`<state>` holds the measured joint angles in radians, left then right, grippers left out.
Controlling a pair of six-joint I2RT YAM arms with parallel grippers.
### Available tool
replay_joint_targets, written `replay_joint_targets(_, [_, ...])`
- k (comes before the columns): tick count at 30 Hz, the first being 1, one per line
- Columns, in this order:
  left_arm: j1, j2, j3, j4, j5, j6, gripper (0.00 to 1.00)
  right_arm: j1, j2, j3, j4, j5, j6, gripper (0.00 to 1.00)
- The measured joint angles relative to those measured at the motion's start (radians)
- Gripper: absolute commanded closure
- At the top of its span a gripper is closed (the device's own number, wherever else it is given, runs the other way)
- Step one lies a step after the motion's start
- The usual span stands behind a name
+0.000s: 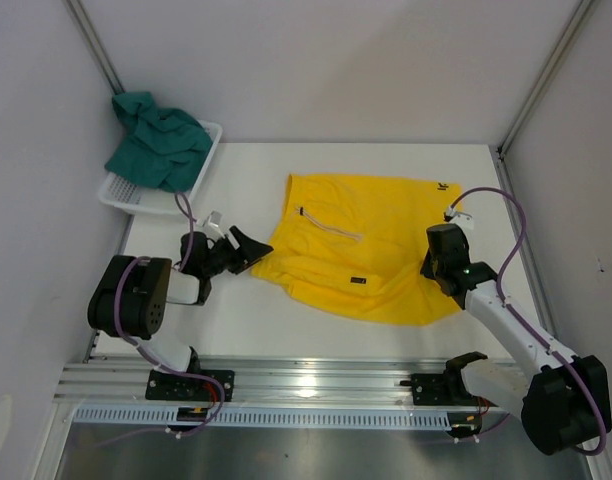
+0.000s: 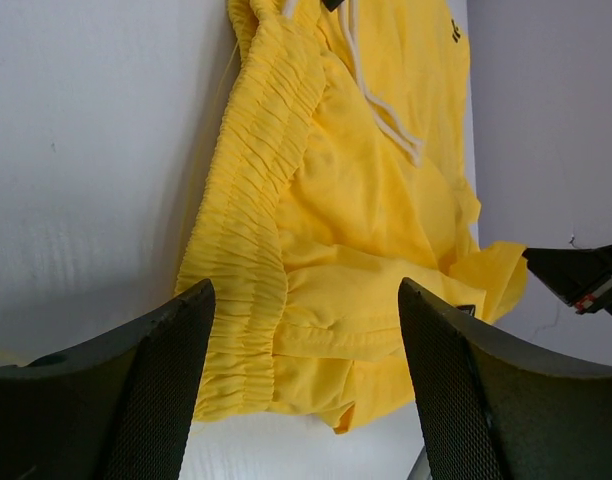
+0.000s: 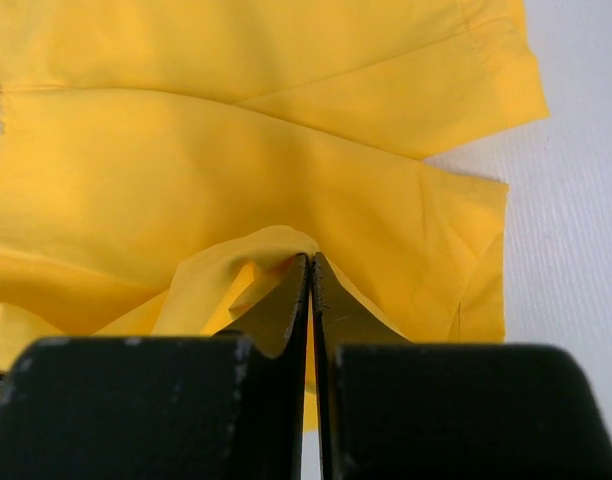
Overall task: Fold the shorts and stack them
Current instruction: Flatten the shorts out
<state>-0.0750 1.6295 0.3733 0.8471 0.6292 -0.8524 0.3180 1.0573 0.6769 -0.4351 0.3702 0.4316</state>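
1. Top view: the yellow shorts (image 1: 371, 255) lie between my grippers, with the waistband (image 1: 276, 225) just beside my left gripper (image 1: 251, 250) and the far edge at my right gripper (image 1: 431, 268).
2. Left wrist: my jaws are apart and empty, with the waistband straight ahead.
3. Right wrist: my jaws are clamped on a yellow fold.

The right gripper (image 3: 310, 262) is seen at the lower middle, and its two black fingers (image 3: 271, 325) are pressed together with almost no gap. Around their tips a small fold of the yellow shorts (image 3: 186, 150) is raised. It seems to be pinched between them, although the contact itself is hidden. Above and to the left of the gripper the fabric is spread flat with some soft creases. To the right of the gripper a stitched hem (image 3: 483, 270) is seen, and beyond it the white table (image 3: 576, 260).
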Motion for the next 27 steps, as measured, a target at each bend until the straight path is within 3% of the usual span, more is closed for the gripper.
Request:
replay_joint_targets(13, [-0.002,-0.230,0.015,-0.293,-0.174,0.182,0.24,-0.002,-0.003,-0.008,0.003,-0.004,-0.001,1.00])
replay_joint_targets(21, [-0.002,-0.150,0.052,-0.410,-0.173,0.214,0.25,-0.002,-0.003,-0.008,0.004,-0.013,-0.001,1.00])
replay_joint_targets(27, [-0.002,-0.100,0.085,-0.404,-0.129,0.224,0.30,-0.002,-0.003,-0.009,0.006,-0.020,-0.002,1.00])
